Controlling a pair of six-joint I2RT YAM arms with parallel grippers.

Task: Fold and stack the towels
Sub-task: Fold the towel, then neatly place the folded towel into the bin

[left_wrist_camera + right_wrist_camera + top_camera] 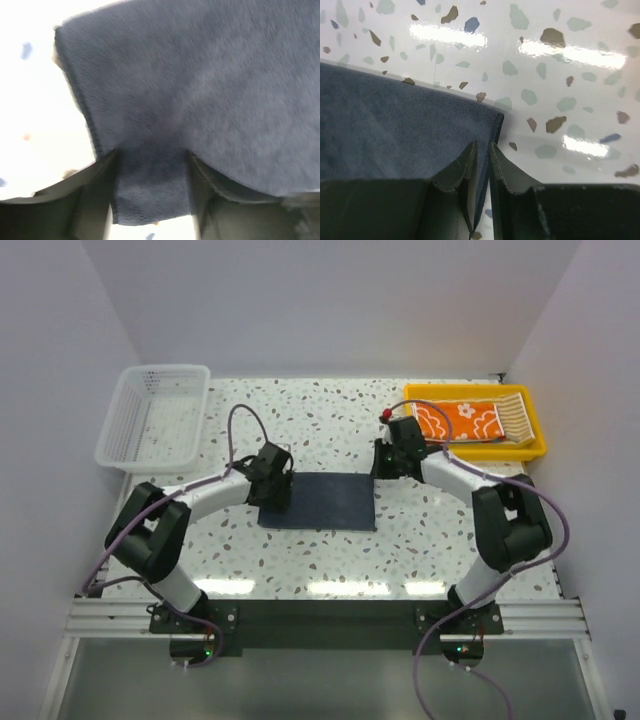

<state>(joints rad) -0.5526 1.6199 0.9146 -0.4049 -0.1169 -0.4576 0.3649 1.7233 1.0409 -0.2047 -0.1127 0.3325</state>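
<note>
A plain dark blue-grey towel (325, 502) lies flat in the middle of the table. My left gripper (272, 480) is at its left edge; in the left wrist view its jaws (150, 200) stand wide apart with the towel (200, 75) lying between them. My right gripper (390, 462) is at the towel's far right corner; in the right wrist view it (481, 150) is slightly open just above the towel's edge (395, 135). An orange towel with white prints (462, 420) lies folded on a tan-and-white striped towel (512, 415) in the tray.
The yellow plastic tray (475, 453) sits at the back right, just behind my right gripper. A white mesh basket (155, 415) stands at the back left. White walls close in on three sides.
</note>
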